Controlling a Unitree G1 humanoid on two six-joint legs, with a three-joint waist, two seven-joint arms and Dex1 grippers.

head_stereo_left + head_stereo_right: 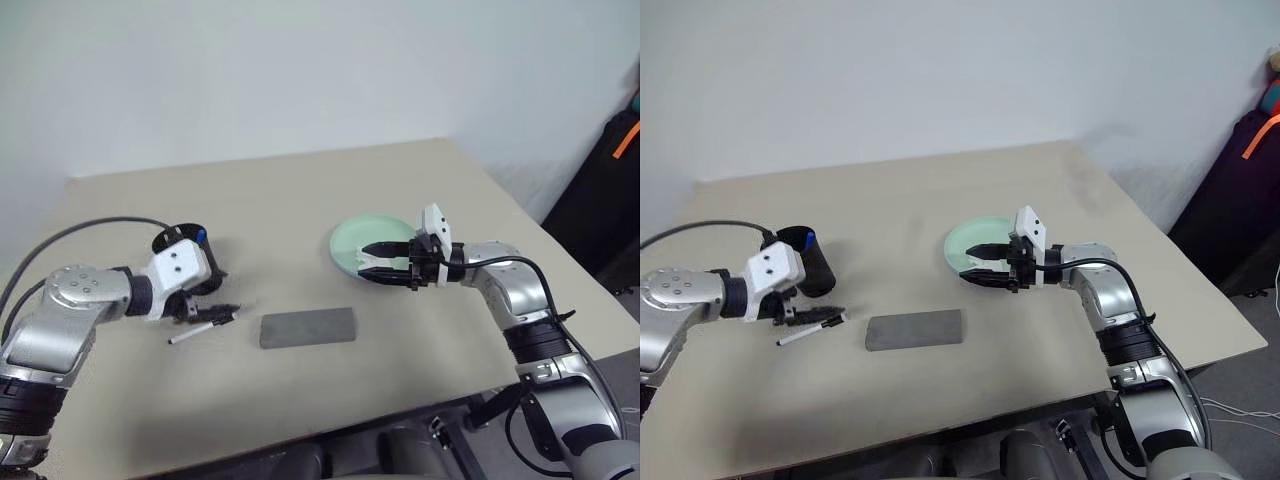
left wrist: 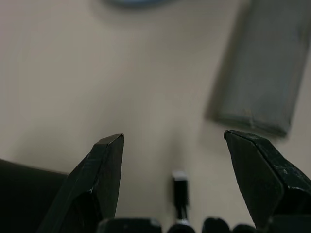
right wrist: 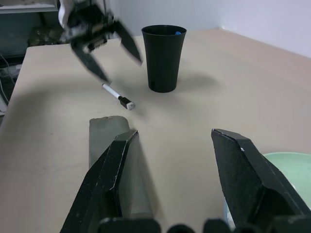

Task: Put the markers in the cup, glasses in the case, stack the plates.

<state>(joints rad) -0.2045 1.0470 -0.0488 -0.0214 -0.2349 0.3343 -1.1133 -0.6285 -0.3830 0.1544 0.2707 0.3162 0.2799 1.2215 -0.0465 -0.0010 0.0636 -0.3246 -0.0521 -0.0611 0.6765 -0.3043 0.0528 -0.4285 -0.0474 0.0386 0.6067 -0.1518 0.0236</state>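
Observation:
A white marker (image 1: pixel 195 333) with a black cap lies on the table. My left gripper (image 1: pixel 215 314) hangs open well above its capped end, one finger on each side. Behind that hand stands the black cup (image 3: pixel 164 58), with a blue-capped marker (image 1: pixel 201 237) sticking out of it. The dark grey case (image 1: pixel 307 327) lies flat and closed to the right of the marker. My right gripper (image 1: pixel 365 260) is open over the near edge of the mint green plate (image 1: pixel 350 238), with nothing between its fingers. A light blue strip (image 3: pixel 225 213) shows by that rim. The glasses are out of view.
The beige table (image 1: pixel 300 200) ends at a front edge close to me and a right edge past the plate. A dark bag with an orange strap (image 1: pixel 612 170) stands on the floor beyond the right edge. A white wall runs behind the table.

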